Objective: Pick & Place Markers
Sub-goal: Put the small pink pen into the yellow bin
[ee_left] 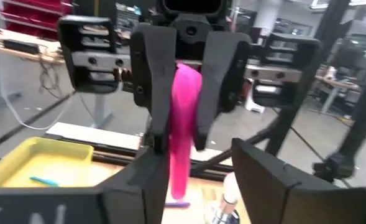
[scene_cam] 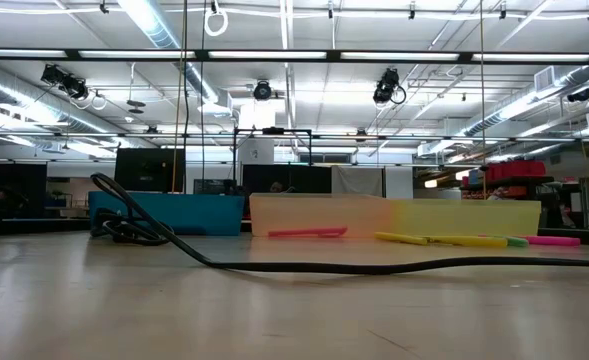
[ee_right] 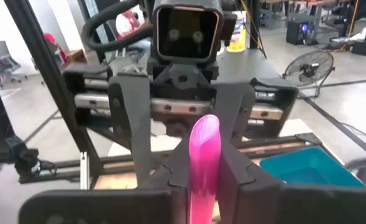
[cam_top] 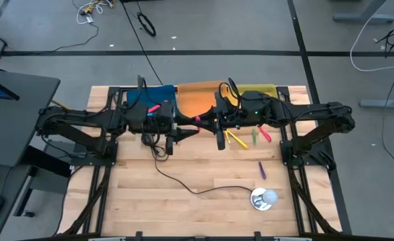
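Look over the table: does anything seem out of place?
Yes. A black cable snakes across the table toward a round silver object, close to the loose markers. It is clutter in the work area.

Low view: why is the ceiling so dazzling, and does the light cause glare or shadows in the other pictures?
Low view: the ceiling light strips glare white, and the table carries a pale sheen. High view: shadows on the wood are faint and soft. Right wrist view: the pink marker shows a small highlight near its tip.
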